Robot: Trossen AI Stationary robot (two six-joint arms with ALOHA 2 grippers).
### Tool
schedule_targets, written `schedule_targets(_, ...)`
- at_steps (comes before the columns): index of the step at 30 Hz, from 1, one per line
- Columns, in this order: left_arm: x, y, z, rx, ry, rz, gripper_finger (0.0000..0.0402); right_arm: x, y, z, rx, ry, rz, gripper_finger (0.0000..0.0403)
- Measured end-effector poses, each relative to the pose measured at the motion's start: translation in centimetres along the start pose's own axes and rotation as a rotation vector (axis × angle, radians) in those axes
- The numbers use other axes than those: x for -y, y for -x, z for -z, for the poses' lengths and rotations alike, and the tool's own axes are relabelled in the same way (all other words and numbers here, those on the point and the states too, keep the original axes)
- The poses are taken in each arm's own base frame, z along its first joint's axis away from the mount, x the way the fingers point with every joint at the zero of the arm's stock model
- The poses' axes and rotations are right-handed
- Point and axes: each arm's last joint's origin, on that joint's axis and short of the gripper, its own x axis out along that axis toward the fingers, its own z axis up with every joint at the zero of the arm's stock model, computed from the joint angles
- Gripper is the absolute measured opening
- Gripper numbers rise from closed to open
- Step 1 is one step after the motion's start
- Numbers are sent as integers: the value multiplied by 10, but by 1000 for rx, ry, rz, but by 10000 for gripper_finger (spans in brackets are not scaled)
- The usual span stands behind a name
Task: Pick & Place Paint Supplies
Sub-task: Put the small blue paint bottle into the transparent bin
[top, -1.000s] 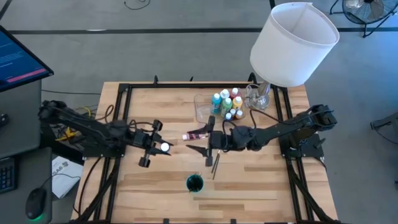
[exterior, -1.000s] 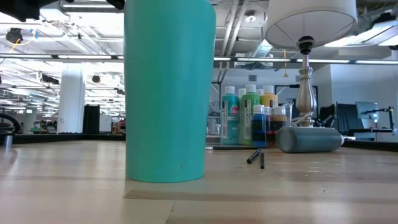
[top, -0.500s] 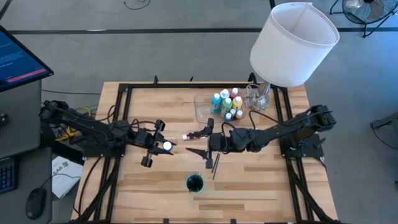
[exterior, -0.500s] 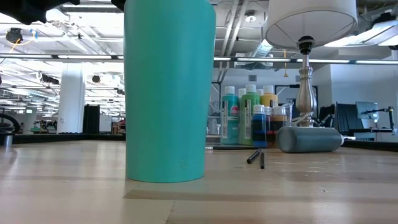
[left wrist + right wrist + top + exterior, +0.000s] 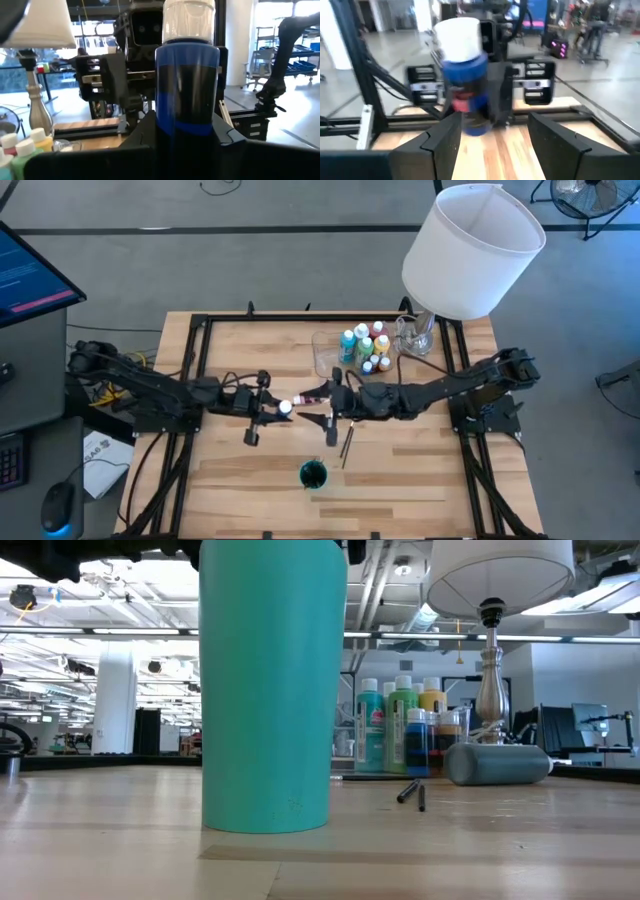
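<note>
The two grippers face each other very close over the middle of the table (image 5: 230,480), with a blue bottle (image 5: 285,407) between them, so little room is left there. Two brushes (image 5: 346,442) lie just below and a teal cup (image 5: 312,474) stands near the front. Bottles (image 5: 365,346), tray (image 5: 326,352) and lamp (image 5: 470,250) crowd the back right. The left front wood is bare

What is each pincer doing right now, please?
Left pincer: shut on the blue paint bottle, white cap up.
Right pincer: open, holding nothing, facing that bottle over the table's middle.
</note>
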Motion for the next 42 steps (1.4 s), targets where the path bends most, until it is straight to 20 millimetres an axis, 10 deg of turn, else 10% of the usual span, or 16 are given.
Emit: schedule_targets(42, 0, -8, 8, -56, 3, -12, 40, -22, -44, -5, -128, 26, 8, 211)
